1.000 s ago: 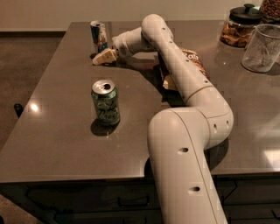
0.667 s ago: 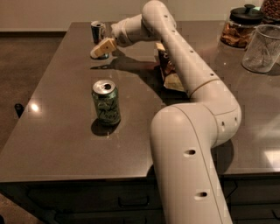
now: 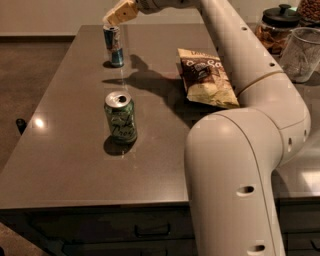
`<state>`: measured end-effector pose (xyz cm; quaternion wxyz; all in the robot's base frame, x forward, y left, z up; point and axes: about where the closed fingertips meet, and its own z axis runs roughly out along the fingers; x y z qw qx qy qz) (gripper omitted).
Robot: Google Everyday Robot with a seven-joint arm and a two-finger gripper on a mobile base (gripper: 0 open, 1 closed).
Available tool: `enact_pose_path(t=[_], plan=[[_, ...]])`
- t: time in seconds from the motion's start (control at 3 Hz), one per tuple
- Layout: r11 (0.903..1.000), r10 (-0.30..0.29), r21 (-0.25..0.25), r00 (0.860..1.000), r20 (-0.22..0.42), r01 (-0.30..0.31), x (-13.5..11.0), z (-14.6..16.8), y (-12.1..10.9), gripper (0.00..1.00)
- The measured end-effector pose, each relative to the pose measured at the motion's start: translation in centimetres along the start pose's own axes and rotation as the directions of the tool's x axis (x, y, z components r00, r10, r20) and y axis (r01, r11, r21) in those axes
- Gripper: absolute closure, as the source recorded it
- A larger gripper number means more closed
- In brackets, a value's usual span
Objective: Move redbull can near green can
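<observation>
Up at upper left, the pale gripper (image 3: 118, 14) is seen just above the slim blue-and-silver redbull can (image 3: 114, 46); its grip cannot be told.

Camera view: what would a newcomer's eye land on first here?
The big white arm fills the right foreground and reaches across the table, its gripper hanging just above the redbull can at the far end. The green can stands nearer the middle, and a chip bag lies to its right, farther back.
</observation>
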<state>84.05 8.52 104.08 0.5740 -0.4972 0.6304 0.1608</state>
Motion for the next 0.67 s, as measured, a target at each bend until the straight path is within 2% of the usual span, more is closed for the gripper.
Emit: enact_pose_path(t=[0.33, 0.67], plan=[[0.9983, 0.001, 0.058, 1.000, 0.031, -0.002, -2.07, -2.39, -0.93, 0.00], [0.9979, 0.002, 0.065, 0.999, 0.035, -0.005, -2.21, -2.40, -0.78, 0.00]])
